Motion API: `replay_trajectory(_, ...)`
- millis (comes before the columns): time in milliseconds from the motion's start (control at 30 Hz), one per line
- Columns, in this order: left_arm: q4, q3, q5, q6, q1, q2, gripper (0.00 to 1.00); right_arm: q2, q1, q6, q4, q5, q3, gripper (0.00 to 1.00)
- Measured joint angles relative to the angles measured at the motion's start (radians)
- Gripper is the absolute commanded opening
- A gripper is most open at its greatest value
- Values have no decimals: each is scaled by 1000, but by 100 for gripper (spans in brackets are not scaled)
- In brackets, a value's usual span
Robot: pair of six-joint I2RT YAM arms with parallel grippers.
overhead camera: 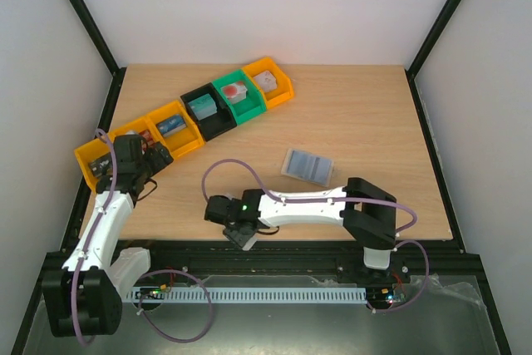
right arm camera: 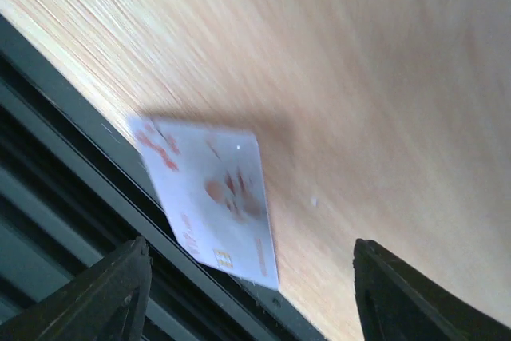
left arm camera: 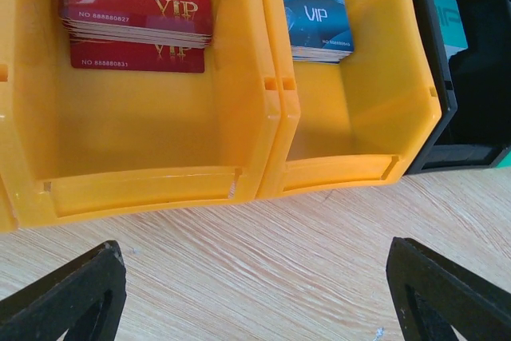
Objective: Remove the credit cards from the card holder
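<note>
1. Right pincer (right arm camera: pixel 249 249), spread wide, hovers over a whitish plastic credit card with pink-red markings (right arm camera: pixel 211 197) at the near edge of the wooden counter (right arm camera: pixel 383 77), one corner overhanging.
2. Likely best: use that overhang, pinch the card's edges squarely, and lift without nudging it off.
3. Grey-blue flat card holder (overhead camera: pixel 307 166) lies open mid-counter; left pincer (left arm camera: pixel 254 277) hangs spread before yellow plastic bins (left arm camera: pixel 160 181) near the left edge.
</note>
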Motion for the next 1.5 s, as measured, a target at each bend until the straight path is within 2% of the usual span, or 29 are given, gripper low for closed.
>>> replay_trajectory(133, 1, -3, 2, 2, 5, -1, 90, -8, 0, -8, 2, 34, 97, 82)
replay_trajectory(300, 2, -4, 3, 5, 9, -2, 90, 25, 11, 30, 1, 90, 106, 93)
replay_trajectory(533, 8, -13, 14, 6, 14, -5, 91, 124, 89, 50, 5, 147, 110, 96)
replay_trajectory(733, 18, -24, 41, -6, 26, -5, 91, 195, 94, 36, -12, 189, 111, 75)
replay_trajectory(833, 19, -30, 50, -17, 33, -3, 91, 189, 95, 26, 9, 185, 93, 68)
replay_trajectory(1300, 30, -30, 82, -16, 39, 0, 91, 195, 95, 23, -11, 223, 110, 48)
replay_trajectory(1500, 64, -29, 115, 9, 39, -4, 91, 138, 84, 24, -14, 217, 101, 44)
